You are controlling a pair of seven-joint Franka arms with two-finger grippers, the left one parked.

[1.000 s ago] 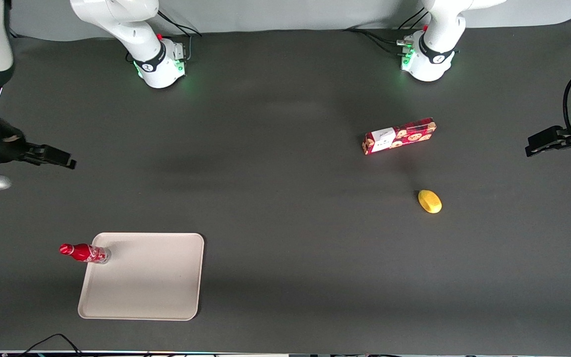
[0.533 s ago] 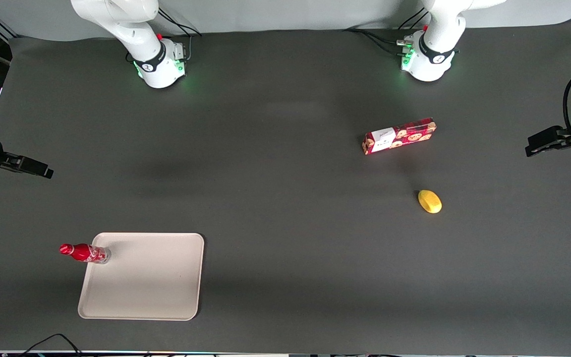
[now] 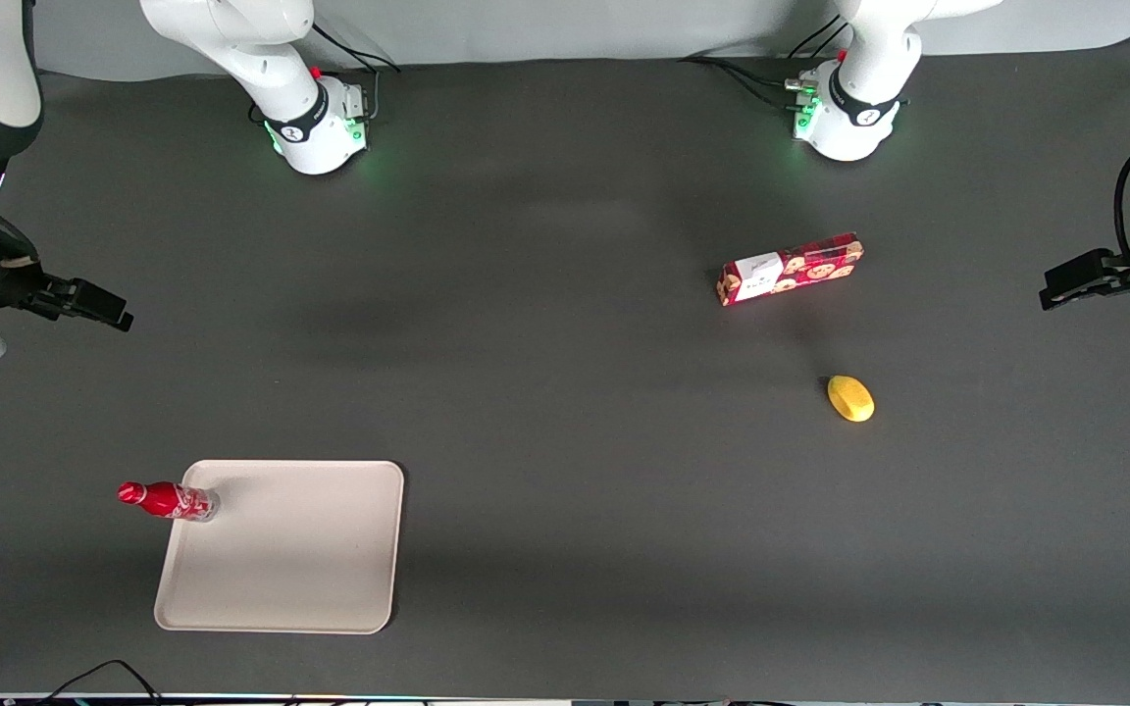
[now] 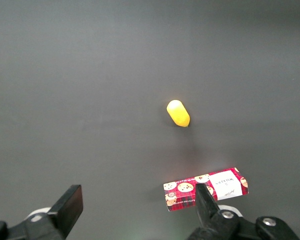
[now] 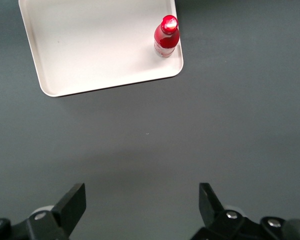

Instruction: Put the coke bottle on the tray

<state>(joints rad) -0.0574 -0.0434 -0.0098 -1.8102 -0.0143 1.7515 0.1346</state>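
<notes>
Tool [image 5: 140,210] is held released and empty above the bare tabletop [image 3: 565,471], well apart from the tray [image 5: 90,45]. Bottle [image 5: 166,36] is seen standing upright inside one tray corner; placement is judged complete.

Dark grey matte table [image 3: 565,510], pale wall [image 3: 565,29] at its edge.

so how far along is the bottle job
Looks done: the small red-capped coke bottle stands upright on a corner of the flat beige tray. The right arm's hand hangs open and empty above bare table, farther from the front camera. Nothing obvious remains.
</notes>
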